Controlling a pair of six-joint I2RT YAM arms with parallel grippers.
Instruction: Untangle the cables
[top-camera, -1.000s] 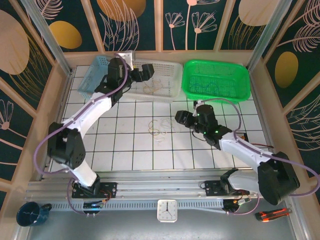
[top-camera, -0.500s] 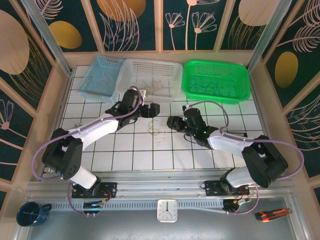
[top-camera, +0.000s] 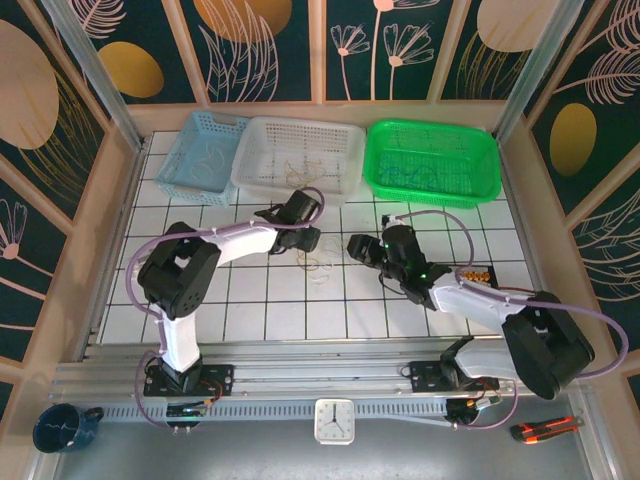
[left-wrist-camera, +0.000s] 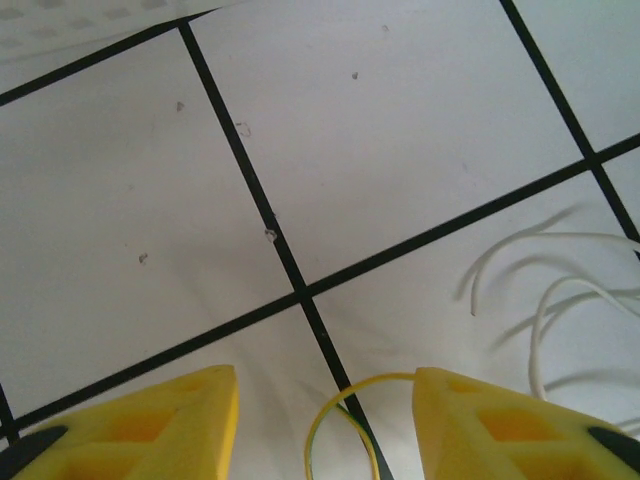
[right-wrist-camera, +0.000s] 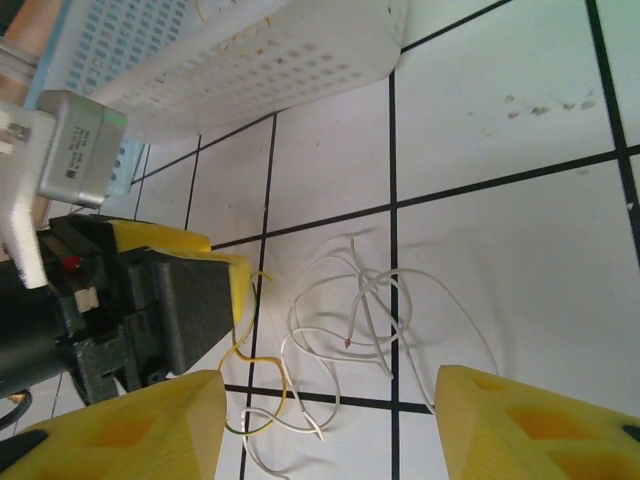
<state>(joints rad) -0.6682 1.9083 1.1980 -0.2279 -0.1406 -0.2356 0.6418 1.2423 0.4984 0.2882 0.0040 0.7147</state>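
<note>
Top external view: some cables (top-camera: 305, 165) are lying in baskets (top-camera: 300, 122) beyond; a tangle (top-camera: 318, 262) is waiting between left pincer (left-wrist-camera: 325, 395) and right pincer (right-wrist-camera: 330, 400), both standing apart.

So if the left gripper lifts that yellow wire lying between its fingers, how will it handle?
Probably floppy: the yellow wire is thin and lies in a loose curl, so it should droop when raised. It is likely very light for its length. In the right wrist view it seems to cross the white wires, so they may drag along.

Dark floral walls (top-camera: 60, 70); gridded table (top-camera: 250, 300) (white)
</note>
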